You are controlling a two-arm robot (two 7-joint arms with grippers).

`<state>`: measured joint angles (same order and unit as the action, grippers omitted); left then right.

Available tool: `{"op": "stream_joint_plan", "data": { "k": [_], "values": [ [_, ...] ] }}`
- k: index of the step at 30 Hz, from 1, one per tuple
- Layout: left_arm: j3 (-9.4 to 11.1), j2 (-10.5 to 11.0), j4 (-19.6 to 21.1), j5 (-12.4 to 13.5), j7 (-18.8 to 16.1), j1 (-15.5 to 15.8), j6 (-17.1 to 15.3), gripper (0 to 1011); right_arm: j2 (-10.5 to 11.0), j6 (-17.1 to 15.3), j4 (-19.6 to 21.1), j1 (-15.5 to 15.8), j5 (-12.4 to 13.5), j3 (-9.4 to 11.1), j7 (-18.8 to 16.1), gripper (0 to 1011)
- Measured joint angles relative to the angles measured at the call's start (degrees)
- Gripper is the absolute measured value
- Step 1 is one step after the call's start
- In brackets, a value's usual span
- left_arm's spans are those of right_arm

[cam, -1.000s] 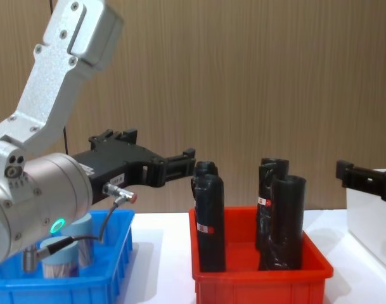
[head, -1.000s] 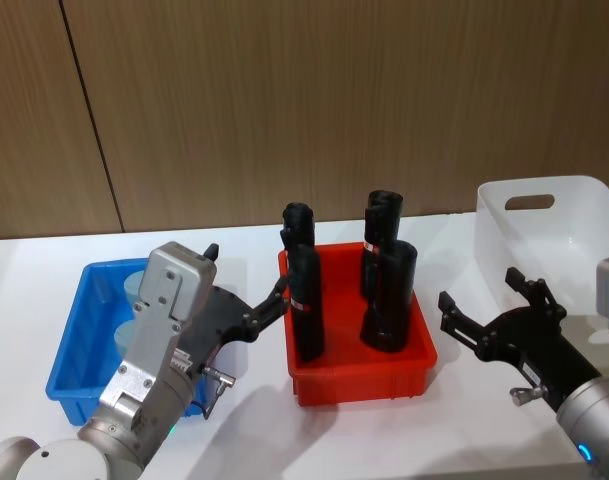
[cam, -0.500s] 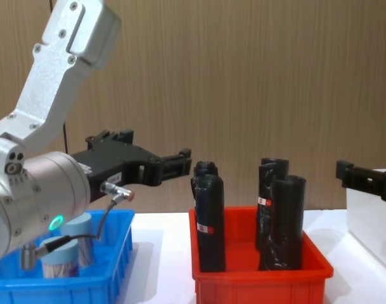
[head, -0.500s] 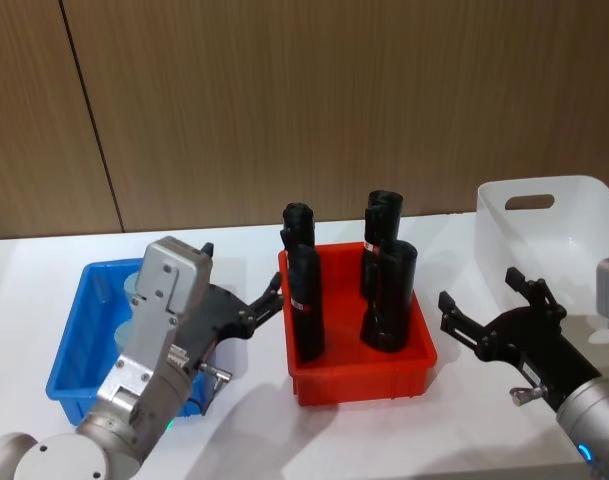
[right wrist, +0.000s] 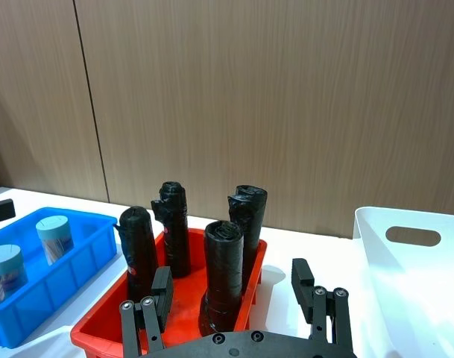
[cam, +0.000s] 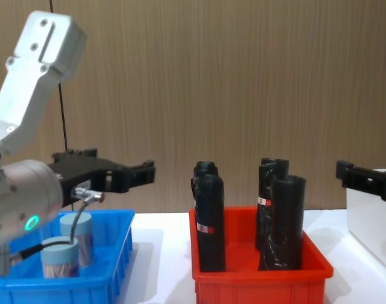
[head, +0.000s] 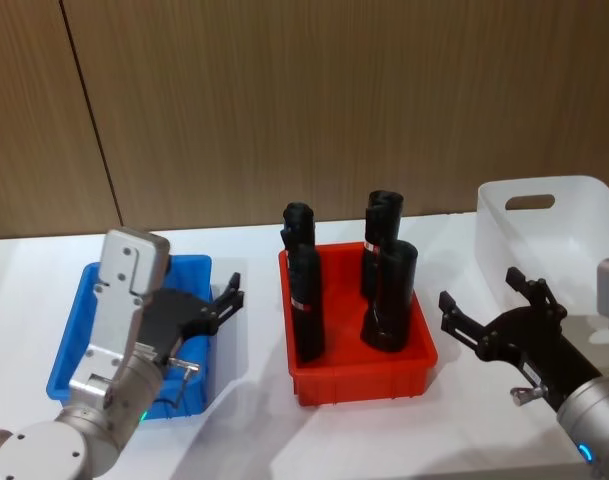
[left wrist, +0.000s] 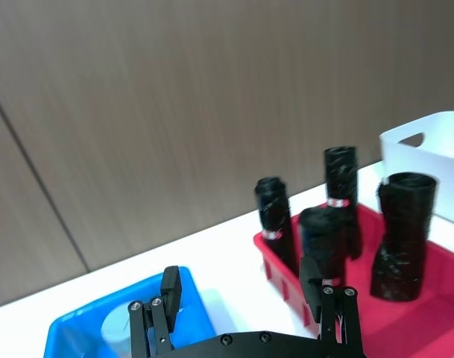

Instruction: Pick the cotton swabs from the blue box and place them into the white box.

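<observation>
In the blue box point(cam: 120, 269), the left arm point(cam: 18, 202) partly hides the cotton swabs point(cam: 76, 233).

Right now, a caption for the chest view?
Left gripper hovers over blue box of cotton swabs; right gripper idles by white box.

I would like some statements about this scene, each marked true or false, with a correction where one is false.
1. Two cotton swab jars stand in the blue box. True.
2. The left end effector grips one jar. False: it is open and empty, above the blue box.
3. The red bin holds four black rolls. True.
4. The right end effector is shut. False: it is open, in front of the white box.
</observation>
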<state>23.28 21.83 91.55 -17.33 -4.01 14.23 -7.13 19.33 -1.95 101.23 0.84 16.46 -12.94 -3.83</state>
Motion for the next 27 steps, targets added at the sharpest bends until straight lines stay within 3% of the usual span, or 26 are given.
{"op": "stream_joint_plan", "data": {
  "k": [12,27],
  "values": [
    [-2.4,0.1,-3.9,-6.0,-1.2,1.1,-3.7,1004,0.0,0.0,0.0,0.0,0.0,0.0,0.0,1001],
    [-4.5,-0.6,-11.1,-9.3,0.7,4.1,-6.1,1004,0.0,0.0,0.0,0.0,0.0,0.0,0.0,1002]
  ]
}}
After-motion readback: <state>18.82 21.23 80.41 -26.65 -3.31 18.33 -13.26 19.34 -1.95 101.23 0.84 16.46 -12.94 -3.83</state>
